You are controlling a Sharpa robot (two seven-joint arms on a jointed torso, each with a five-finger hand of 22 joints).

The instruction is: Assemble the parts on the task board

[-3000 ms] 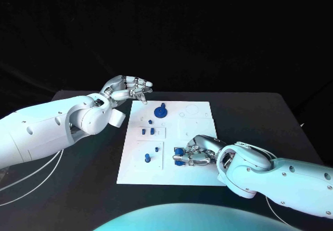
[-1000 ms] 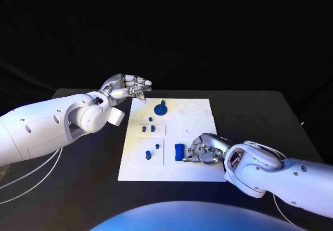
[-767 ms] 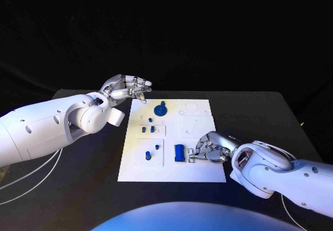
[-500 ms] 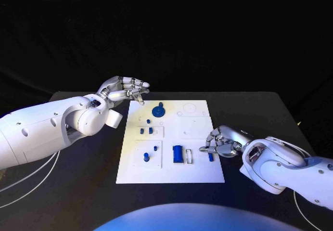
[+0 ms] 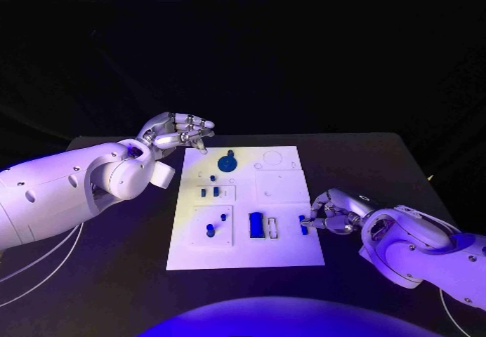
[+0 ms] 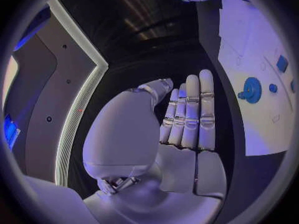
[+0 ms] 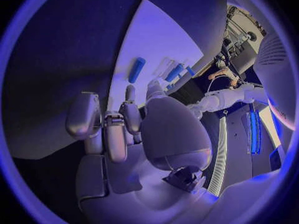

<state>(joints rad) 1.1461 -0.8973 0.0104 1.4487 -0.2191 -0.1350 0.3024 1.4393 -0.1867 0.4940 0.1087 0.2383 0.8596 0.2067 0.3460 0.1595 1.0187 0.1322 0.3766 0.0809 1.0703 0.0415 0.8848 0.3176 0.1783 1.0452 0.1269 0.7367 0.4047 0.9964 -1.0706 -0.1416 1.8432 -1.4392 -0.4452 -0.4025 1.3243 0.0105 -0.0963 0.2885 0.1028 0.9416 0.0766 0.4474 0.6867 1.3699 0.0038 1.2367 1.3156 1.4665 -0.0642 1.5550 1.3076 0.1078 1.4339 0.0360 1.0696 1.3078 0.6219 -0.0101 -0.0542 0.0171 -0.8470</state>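
Observation:
The white task board [image 5: 286, 249] lies mid-table. On it are a blue gear [image 5: 227, 163], a blue block [image 5: 256, 225] beside a narrow slot, and several small blue parts. A short blue pin [image 5: 303, 224] lies at the board's right edge. My right hand [image 5: 332, 210] sits just right of that pin with its fingers curled and holds nothing. In the right wrist view the pin [image 7: 136, 69] lies flat just beyond a fingertip [image 7: 129, 90]. My left hand [image 5: 180, 131] hovers off the board's far left corner, empty; the left wrist view shows its fingers [image 6: 190, 114] straight.
The black table [image 5: 112, 246] surrounds the board, with bare surface on both sides. The gear [image 6: 251, 89] and the board [image 6: 249, 45] also appear in the left wrist view. White cables hang off the table's left front.
My right hand let go of the blue block, which now lies on the board, and slid right to the board's edge by the pin. The left hand stayed put.

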